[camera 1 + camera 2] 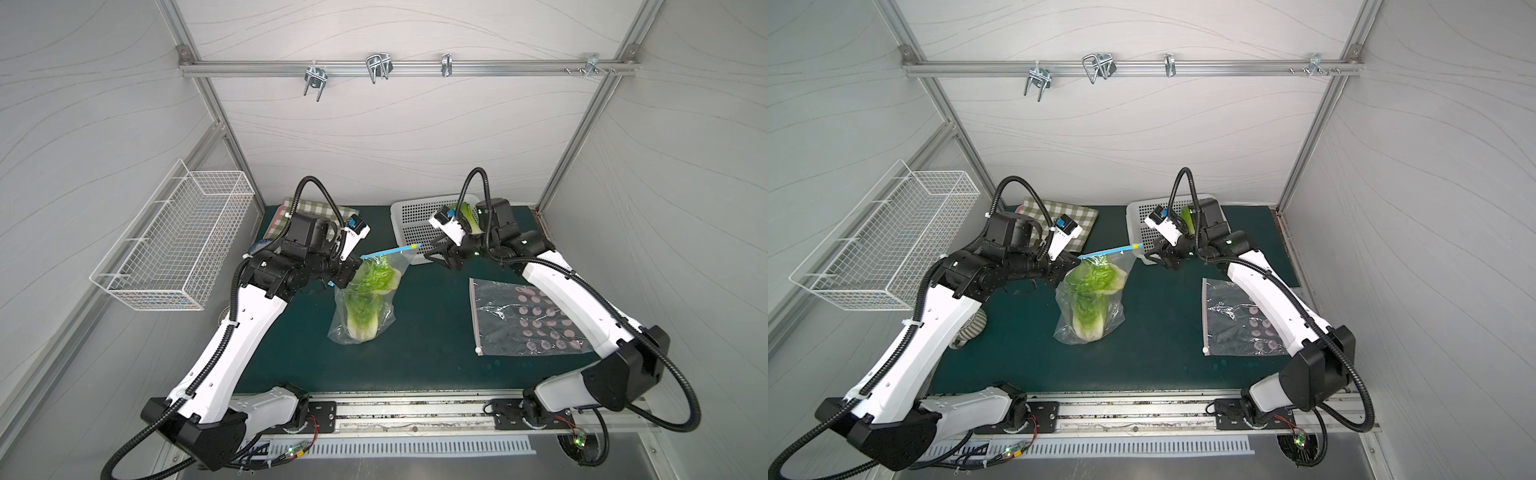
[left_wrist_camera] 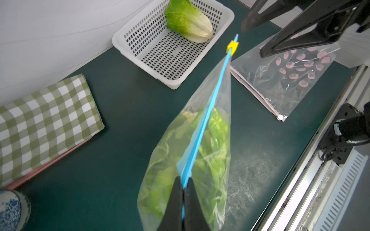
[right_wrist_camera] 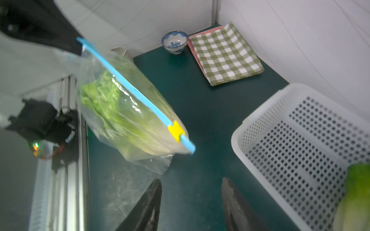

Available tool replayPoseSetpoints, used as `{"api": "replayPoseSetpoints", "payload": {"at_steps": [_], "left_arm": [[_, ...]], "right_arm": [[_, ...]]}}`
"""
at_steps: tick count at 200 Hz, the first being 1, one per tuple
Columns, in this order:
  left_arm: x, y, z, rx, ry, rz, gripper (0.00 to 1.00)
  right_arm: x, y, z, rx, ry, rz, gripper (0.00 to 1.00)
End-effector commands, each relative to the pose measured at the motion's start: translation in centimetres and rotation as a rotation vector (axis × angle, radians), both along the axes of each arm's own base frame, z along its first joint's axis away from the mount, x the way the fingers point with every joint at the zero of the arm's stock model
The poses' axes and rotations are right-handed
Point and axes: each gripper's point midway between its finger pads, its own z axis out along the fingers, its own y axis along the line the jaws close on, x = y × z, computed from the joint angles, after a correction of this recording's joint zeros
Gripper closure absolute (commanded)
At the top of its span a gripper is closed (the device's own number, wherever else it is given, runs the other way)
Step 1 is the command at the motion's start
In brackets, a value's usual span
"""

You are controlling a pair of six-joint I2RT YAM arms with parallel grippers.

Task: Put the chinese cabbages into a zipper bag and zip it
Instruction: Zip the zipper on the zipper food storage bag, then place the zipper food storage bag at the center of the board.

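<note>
A clear zipper bag [image 1: 365, 299] [image 1: 1092, 299] with a blue zip strip hangs over the green mat, its bottom resting on it. Two chinese cabbages [image 1: 363, 316] show through the plastic. My left gripper [image 2: 183, 186] [image 1: 353, 270] is shut on one end of the blue strip. The yellow slider [image 1: 414, 246] [image 2: 232, 47] [image 3: 176, 130] sits at the strip's far end. My right gripper [image 3: 191, 184] [image 1: 434, 253] is open, empty, and a short way off the slider end. Another chinese cabbage [image 2: 188, 20] [image 1: 467, 214] lies in the white basket [image 2: 172, 60].
A second flat zipper bag [image 1: 523, 320] with pink dots lies on the mat under my right arm. A folded green checked cloth [image 2: 46, 120] and a blue-and-white bowl [image 3: 174, 42] are at the back left. A wire basket [image 1: 174, 245] hangs on the left wall.
</note>
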Motion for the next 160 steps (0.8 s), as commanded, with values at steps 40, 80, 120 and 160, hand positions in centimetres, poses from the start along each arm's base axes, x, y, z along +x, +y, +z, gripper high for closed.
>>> {"api": "replayPoseSetpoints", "payload": {"at_steps": [40, 80, 120, 160], "left_arm": [[1.9, 2.0, 3.1, -0.175, 0.159, 0.351, 1.0], [1.5, 2.2, 4.2, -0.328, 0.2, 0.481, 1.0], [-0.4, 0.1, 6.1, -0.456, 0.204, 0.509, 1.0], [0.7, -1.1, 4.7, -0.585, 0.245, 0.644, 1.0]], "right_arm": [[2.2, 1.5, -6.2, 0.139, 0.521, -0.421, 0.45], [-2.3, 11.4, -12.7, 0.05, 0.691, -0.35, 0.44], [-6.6, 20.6, -14.0, 0.006, 0.829, -0.087, 0.44], [-11.1, 24.5, -15.2, -0.029, 0.999, 0.098, 0.44]]}}
